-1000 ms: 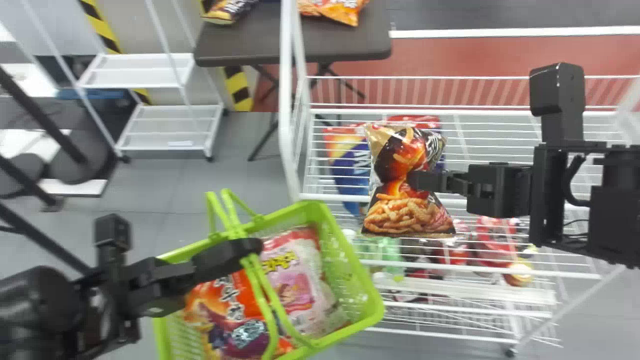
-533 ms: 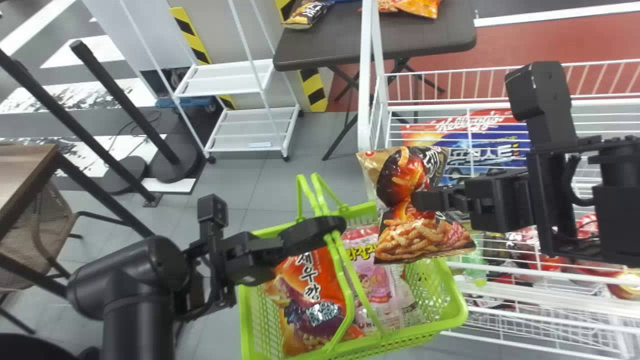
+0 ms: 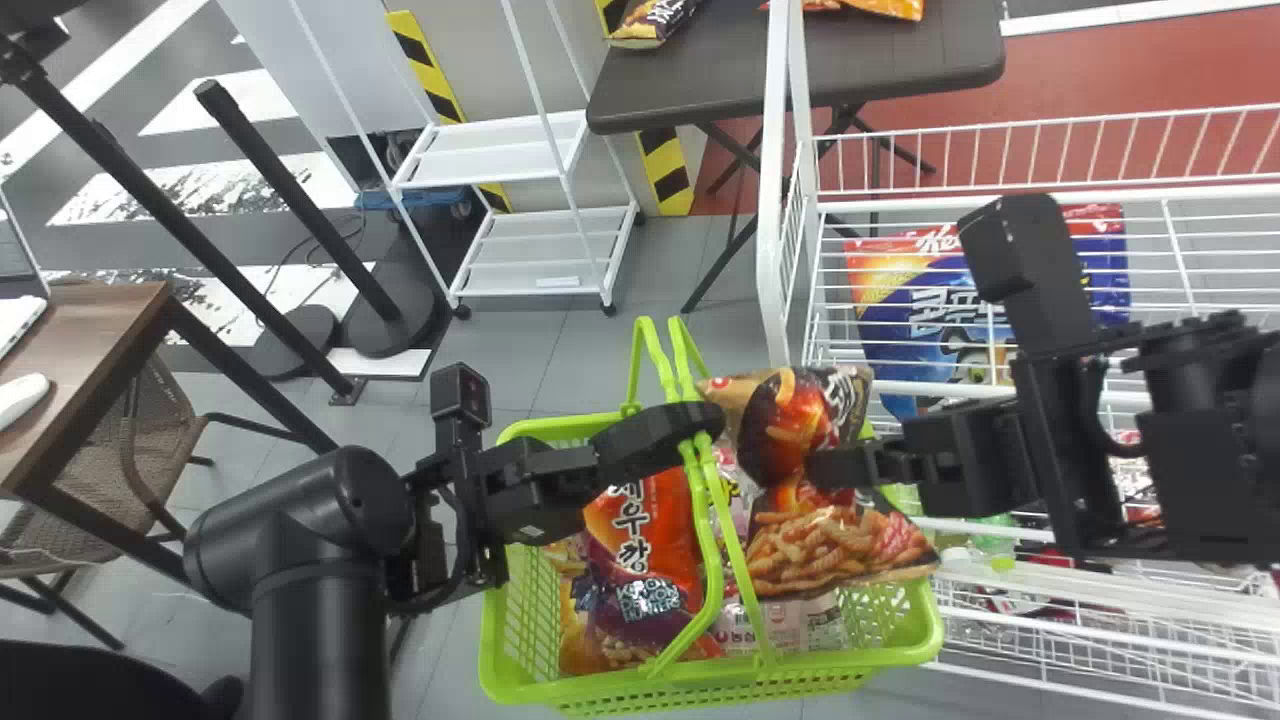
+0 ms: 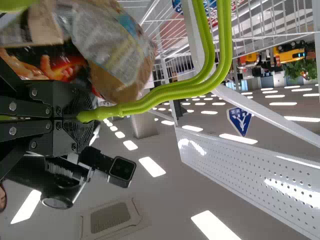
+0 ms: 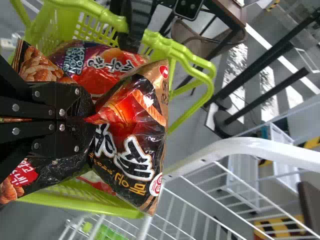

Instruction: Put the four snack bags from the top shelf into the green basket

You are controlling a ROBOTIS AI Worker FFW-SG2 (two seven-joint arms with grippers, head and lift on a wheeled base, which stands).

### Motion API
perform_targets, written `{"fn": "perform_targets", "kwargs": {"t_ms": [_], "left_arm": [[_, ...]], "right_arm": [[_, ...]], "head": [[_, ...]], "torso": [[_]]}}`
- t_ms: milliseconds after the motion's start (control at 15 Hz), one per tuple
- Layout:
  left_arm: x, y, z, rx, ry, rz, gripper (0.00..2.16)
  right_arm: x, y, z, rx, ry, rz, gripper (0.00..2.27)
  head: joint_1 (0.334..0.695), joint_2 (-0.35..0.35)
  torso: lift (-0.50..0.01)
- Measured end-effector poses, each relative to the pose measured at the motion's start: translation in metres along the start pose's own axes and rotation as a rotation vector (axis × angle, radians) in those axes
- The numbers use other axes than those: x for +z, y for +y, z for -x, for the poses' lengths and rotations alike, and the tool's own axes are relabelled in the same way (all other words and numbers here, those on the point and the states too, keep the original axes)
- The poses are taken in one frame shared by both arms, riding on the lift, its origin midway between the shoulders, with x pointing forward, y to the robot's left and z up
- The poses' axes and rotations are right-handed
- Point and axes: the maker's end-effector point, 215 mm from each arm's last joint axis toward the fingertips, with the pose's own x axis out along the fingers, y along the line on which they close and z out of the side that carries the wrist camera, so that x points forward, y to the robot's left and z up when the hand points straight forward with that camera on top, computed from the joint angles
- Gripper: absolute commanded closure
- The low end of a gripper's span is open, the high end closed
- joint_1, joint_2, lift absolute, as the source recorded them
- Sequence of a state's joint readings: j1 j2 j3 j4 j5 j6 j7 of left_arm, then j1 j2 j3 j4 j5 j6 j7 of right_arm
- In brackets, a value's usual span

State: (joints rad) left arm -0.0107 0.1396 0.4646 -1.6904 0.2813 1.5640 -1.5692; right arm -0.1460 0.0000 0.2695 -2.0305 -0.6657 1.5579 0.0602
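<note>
My right gripper [image 3: 822, 468] is pinched tight on the black snack bag [image 3: 815, 545], over the green basket's [image 3: 700, 695] right side! Orange-and-purple [image 3: 650, 560] and pink bags [image 3: 800, 622] lie inside, my left gripper [image 3: 703, 422] clamping the handles [image 3: 708, 530].

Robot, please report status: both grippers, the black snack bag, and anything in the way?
Left gripper closed on handles of green basket. Right gripper pinching black snack bag above basket. Raised handles close beside bag, may catch it.
</note>
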Motion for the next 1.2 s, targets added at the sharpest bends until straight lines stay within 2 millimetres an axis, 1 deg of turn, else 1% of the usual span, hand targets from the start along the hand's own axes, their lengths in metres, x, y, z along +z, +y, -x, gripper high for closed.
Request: {"fn": "perform_targets", "kwargs": {"t_ms": [133, 267, 400, 467, 533, 600, 667, 733, 800, 867, 933, 1067, 1133, 1200], "left_arm": [[0.002, -0.001, 0.003, -0.002, -0.006, -0.002, 2.15], [0.002, -0.003, 0.007, -0.008, -0.015, -0.001, 2.15], [0.001, -0.005, 0.01, -0.017, -0.021, 0.002, 2.15], [0.0, -0.005, 0.011, -0.02, -0.024, 0.005, 2.15], [-0.001, -0.005, 0.014, -0.02, -0.03, 0.008, 2.15], [-0.003, -0.004, 0.016, -0.02, -0.034, 0.012, 2.15], [-0.006, -0.004, 0.019, -0.023, -0.037, 0.017, 2.15], [-0.008, -0.005, 0.024, -0.025, -0.045, 0.021, 2.15], [-0.009, -0.005, 0.03, -0.025, -0.057, 0.024, 2.15], [-0.009, -0.005, 0.037, -0.02, -0.07, 0.025, 2.15], [-0.01, -0.004, 0.042, -0.015, -0.077, 0.028, 2.15], [-0.015, -0.001, 0.049, -0.008, -0.084, 0.041, 2.15], [-0.02, -0.001, 0.051, -0.006, -0.083, 0.046, 2.15], [-0.024, -0.002, 0.052, -0.006, -0.081, 0.048, 2.15]], "right_arm": [[-0.005, 0.003, -0.004, 0.024, 0.017, -0.012, 0.0], [-0.005, 0.007, -0.003, 0.054, 0.013, -0.024, 0.03], [-0.001, 0.008, 0.004, 0.093, -0.006, -0.052, 0.03], [0.004, 0.005, 0.01, 0.097, -0.028, -0.063, 0.03], [0.013, -0.006, 0.022, 0.071, -0.067, -0.061, 0.03], [0.022, -0.021, 0.035, 0.022, -0.106, -0.057, 0.03], [0.03, -0.042, 0.052, -0.049, -0.149, -0.058, 0.03], [0.029, -0.069, 0.068, -0.13, -0.178, -0.073, 0.03], [0.018, -0.095, 0.08, -0.202, -0.184, -0.099, 0.03], [0.004, -0.126, 0.095, -0.276, -0.202, -0.133, 0.03], [0.004, -0.153, 0.11, -0.338, -0.261, -0.144, 0.03], [0.02, -0.216, 0.156, -0.5, -0.466, -0.087, 0.03], [0.025, -0.239, 0.179, -0.581, -0.559, -0.022, 0.03], [0.026, -0.252, 0.195, -0.635, -0.626, 0.037, 0.03]], "head": [[0.695, 0.35], [0.695, 0.35], [0.695, 0.35], [0.695, 0.35], [0.695, 0.35], [0.695, 0.35], [0.695, 0.336], [0.695, 0.305], [0.695, 0.274], [0.695, 0.248], [0.695, 0.185], [0.695, 0.108], [0.695, 0.075], [0.695, 0.016]], "torso": [[0.0], [0.0], [0.0], [0.0], [0.0], [0.0], [0.0], [0.0], [0.0], [0.0], [0.0], [0.0], [0.0], [0.0]]}}
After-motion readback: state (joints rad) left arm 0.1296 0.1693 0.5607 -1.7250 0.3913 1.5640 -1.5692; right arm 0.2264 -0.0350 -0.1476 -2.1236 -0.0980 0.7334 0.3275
